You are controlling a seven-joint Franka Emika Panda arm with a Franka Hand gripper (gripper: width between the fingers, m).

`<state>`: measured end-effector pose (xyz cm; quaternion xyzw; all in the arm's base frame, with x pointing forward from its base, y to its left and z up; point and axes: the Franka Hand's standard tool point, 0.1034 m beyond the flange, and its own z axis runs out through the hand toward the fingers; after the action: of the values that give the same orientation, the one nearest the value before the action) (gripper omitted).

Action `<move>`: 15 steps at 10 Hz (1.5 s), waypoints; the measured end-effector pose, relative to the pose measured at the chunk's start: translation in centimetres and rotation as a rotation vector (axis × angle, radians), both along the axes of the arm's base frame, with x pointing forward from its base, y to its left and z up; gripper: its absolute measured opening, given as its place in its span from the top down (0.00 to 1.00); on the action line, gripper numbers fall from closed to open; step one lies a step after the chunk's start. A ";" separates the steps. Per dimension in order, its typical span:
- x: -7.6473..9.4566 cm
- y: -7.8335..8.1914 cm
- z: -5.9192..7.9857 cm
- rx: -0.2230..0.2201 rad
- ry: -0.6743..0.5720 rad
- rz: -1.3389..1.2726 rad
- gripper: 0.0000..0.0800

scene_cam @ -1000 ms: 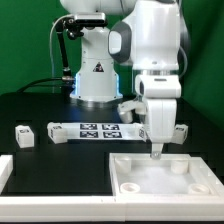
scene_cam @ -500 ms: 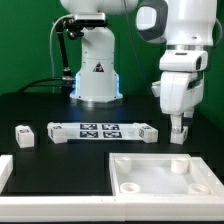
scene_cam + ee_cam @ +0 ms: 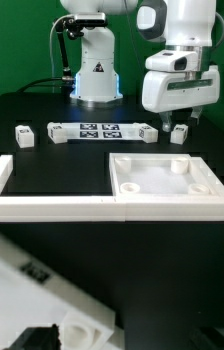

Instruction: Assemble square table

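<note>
The square table slab [image 3: 165,176] lies flat at the front, toward the exterior view's right, with round recesses in its corners. In the wrist view its white rim [image 3: 45,297], a dark tag and one round recess [image 3: 80,331] show. Small white leg blocks stand at the exterior view's left [image 3: 22,136], at both ends of the marker board [image 3: 53,132] [image 3: 147,131], and at the right [image 3: 180,131]. My gripper [image 3: 166,124] [image 3: 125,339] hangs above the table just behind the slab, near the block at the right. Its fingers [image 3: 38,339] stand wide apart and hold nothing.
The marker board [image 3: 98,130] lies across the middle of the black table. A long white rail [image 3: 5,170] runs along the front at the exterior view's left. The robot's base [image 3: 95,75] stands behind the marker board. A green wall is at the back.
My gripper has lifted off the slab's far rim, moved up and toward the exterior view's right, then turned so the hand lies sideways. The slab and blocks have not moved.
</note>
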<state>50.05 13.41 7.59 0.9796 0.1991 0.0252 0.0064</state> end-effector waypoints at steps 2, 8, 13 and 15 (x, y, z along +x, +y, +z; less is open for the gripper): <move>-0.9 0.3 -0.2 0.046 0.069 -0.282 0.19; -2.6 1.2 -0.9 0.094 0.154 -0.674 0.19; -3.8 1.1 -1.1 0.059 0.379 -0.685 0.19; -4.7 1.7 -1.7 0.108 0.574 -0.789 0.19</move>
<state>45.35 15.12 5.89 0.9467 -0.1948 -0.2401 -0.0904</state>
